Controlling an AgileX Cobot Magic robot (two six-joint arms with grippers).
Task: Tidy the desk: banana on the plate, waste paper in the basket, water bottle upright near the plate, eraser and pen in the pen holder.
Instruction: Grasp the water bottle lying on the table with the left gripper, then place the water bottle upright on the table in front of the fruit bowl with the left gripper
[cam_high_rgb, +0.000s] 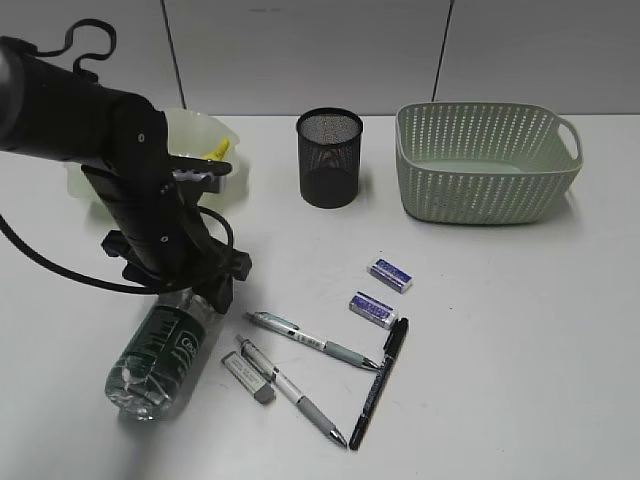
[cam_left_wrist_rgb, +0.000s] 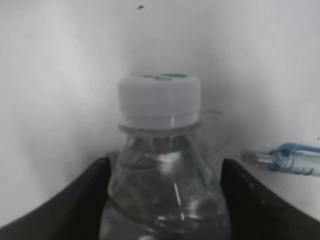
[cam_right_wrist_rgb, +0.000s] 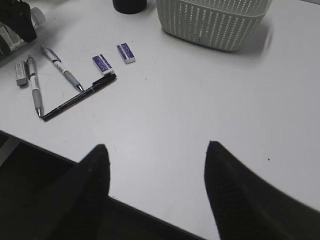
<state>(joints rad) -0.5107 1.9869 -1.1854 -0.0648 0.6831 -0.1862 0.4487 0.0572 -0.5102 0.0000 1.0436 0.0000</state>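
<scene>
Left claw positioned around the neck of the clear plastic water bottle with dark green label and white cap; black fingers flank the shoulder on both sides, open, but contact not resolvable, so whether they are closing or gripping cannot be told. Bottle lying on its side on the plain white table, at 7 o'clock from the black wire-mesh cylindrical pen holder, cap end under the left arm. Pale green wavy-rimmed translucent plate at 9 o'clock from the holder, largely hidden behind the arm, with a bright yellow banana tip showing in it. Pale green perforated rectangular plastic basket at 3 o'clock from the holder. Two white erasers with purple sleeves at 5 o'clock from the holder, well apart from it. Three pens and a small grey rectangular piece grouped at 3 o'clock from the bottle. Right claw spread wide, hanging above the near table edge, gripping nothing.
</scene>
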